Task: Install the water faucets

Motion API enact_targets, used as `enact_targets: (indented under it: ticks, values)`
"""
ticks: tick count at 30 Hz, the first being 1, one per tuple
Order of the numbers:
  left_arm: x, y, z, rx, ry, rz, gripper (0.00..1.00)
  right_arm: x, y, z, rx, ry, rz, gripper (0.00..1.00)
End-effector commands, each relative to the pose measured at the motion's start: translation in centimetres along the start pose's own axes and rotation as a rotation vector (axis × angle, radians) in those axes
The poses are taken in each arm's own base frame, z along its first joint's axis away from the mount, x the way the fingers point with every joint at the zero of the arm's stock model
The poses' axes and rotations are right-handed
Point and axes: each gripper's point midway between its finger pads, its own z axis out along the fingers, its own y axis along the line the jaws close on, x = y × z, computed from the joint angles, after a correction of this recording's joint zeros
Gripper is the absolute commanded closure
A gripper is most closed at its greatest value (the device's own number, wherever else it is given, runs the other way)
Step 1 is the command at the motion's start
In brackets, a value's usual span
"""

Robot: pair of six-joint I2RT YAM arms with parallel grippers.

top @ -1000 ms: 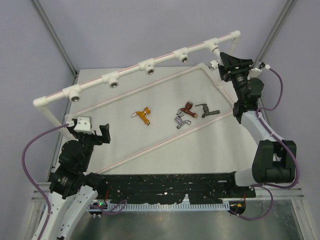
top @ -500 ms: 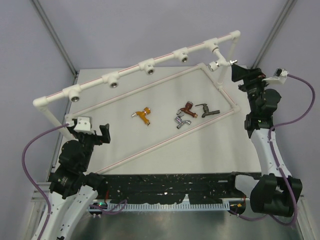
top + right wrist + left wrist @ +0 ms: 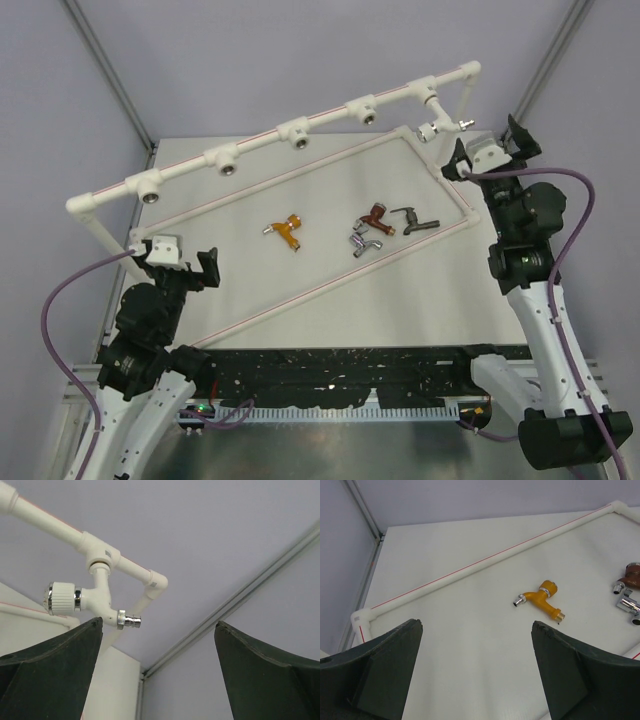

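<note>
Glossy orange faucet (image 3: 543,596) with metal ends; smooth plastic pipe frame (image 3: 485,561); matt table (image 3: 470,645)

We see four faucets lying on the worktop (image 3: 250,270) inside the pipe frame (image 3: 260,142): the orange-gold faucet (image 3: 288,232) alone, and to its right the copper-brown faucet (image 3: 373,215), chrome faucet (image 3: 362,243) and dark bronze-grey faucet (image 3: 413,221) close together. The white faucet (image 3: 431,129) hangs from the frame's right-end tee, near our right pincer (image 3: 484,148); both it and our left pincer (image 3: 176,262) stand spread wide, holding nothing.
</note>
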Motion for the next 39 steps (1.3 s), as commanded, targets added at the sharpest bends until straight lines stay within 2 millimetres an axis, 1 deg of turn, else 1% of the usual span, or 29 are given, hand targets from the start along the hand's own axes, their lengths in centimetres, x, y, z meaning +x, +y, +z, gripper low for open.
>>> enact_targets:
  ticks: [1,2,3,4,5,7,9,10,11,12,13,16,20,21,22,25,26,27,28,29,30,31,32,33,35,36,37,38,39]
  values:
    - [-1.2,0.0,0.0,-0.003,-0.054,-0.011,0.05,-0.9,0.2,0.8,-0.086,0.004,-0.541,0.03]
    - [-1.2,0.1,0.0,-0.004,-0.056,-0.011,0.05,-0.4,1.0,1.1,-0.124,0.017,-0.613,0.03]
    - [-1.2,0.1,0.0,-0.006,-0.056,-0.010,0.05,-0.8,1.2,1.5,-0.136,0.013,-0.642,0.03]
    - [-1.2,0.1,0.0,-0.004,-0.054,-0.009,0.05,0.0,1.4,1.8,-0.163,0.044,-0.713,0.03]
    - [-1.2,0.1,0.0,-0.007,-0.054,-0.009,0.05,-0.1,1.7,2.2,-0.178,0.042,-0.779,0.03]
    - [-1.2,0.1,0.1,-0.007,-0.054,-0.009,0.05,0.9,2.5,3.0,-0.197,0.069,-0.855,0.03]
    - [-1.2,0.1,0.1,-0.007,-0.053,-0.010,0.05,1.2,3.1,3.8,-0.205,0.064,-0.903,0.03]
    - [-1.1,0.1,0.1,-0.009,-0.051,-0.008,0.05,1.5,2.8,4.0,-0.188,0.089,-0.918,0.03]
    - [-1.1,0.1,0.1,-0.009,-0.050,-0.008,0.05,2.1,3.5,4.5,-0.202,0.099,-0.946,0.03]
    - [-1.1,0.1,0.2,-0.009,-0.048,-0.009,0.05,1.9,2.8,4.8,-0.158,0.110,-0.961,0.03]
    - [-1.1,0.1,0.2,-0.009,-0.050,-0.008,0.05,2.7,3.3,5.2,-0.166,0.118,-0.998,0.02]
    - [-1.1,0.1,0.2,-0.010,-0.050,-0.008,0.05,2.7,3.2,6.3,-0.105,0.104,-1.024,0.00]
    - [-1.1,0.1,0.2,-0.010,-0.050,-0.008,0.05,3.5,3.5,7.6,-0.090,0.118,-1.003,0.06]
    - [-1.1,0.2,0.2,-0.013,-0.050,-0.008,0.05,3.8,3.8,7.9,-0.091,0.117,-0.994,0.10]
    - [-1.0,0.2,0.2,-0.012,-0.048,-0.006,0.05,4.1,4.1,8.1,-0.095,0.116,-0.969,0.12]
    - [-1.1,0.3,0.1,-0.018,-0.053,-0.008,0.05,4.2,5.0,8.2,-0.118,0.093,-0.882,0.28]
    - [-1.2,0.3,0.1,-0.020,-0.054,-0.007,0.05,4.1,5.3,8.1,-0.126,0.083,-0.823,0.38]
    - [-1.3,0.3,0.1,-0.020,-0.057,-0.008,0.05,4.3,5.6,8.0,-0.137,0.083,-0.793,0.42]
    - [-1.2,0.4,0.1,-0.023,-0.055,-0.007,0.05,4.1,5.9,7.8,-0.142,0.075,-0.728,0.52]
    - [-1.2,0.4,0.1,-0.021,-0.055,-0.007,0.05,4.4,6.1,7.7,-0.147,0.078,-0.699,0.59]
    - [-1.3,0.4,0.0,-0.023,-0.058,-0.011,0.05,4.1,6.4,7.5,-0.153,0.061,-0.646,0.70]
    - [-1.2,0.4,0.0,-0.024,-0.057,-0.011,0.05,4.3,6.8,7.2,-0.155,0.062,-0.571,0.75]
    - [-1.3,0.5,0.0,-0.026,-0.058,-0.011,0.04,4.2,7.0,7.1,-0.154,0.060,-0.524,0.84]
    - [-1.3,0.5,0.0,-0.027,-0.058,-0.011,0.04,3.5,7.7,6.9,-0.172,0.022,-0.431,0.90]
    - [-1.4,0.6,-0.1,-0.033,-0.062,-0.011,0.04,2.6,8.1,6.8,-0.178,-0.009,-0.272,0.95]
    - [-1.3,0.6,0.0,-0.035,-0.061,-0.012,0.04,2.1,8.0,6.8,-0.172,-0.022,-0.205,0.95]
    - [-1.3,0.7,-0.1,-0.038,-0.062,-0.012,0.03,1.5,8.2,6.8,-0.178,-0.042,-0.074,0.95]
    - [-1.4,0.8,-0.1,-0.043,-0.064,-0.012,0.03,1.0,7.9,6.9,-0.170,-0.061,-0.011,0.95]
    - [-1.3,0.8,-0.1,-0.043,-0.064,-0.014,0.03,0.3,7.7,7.0,-0.164,-0.072,0.142,0.95]
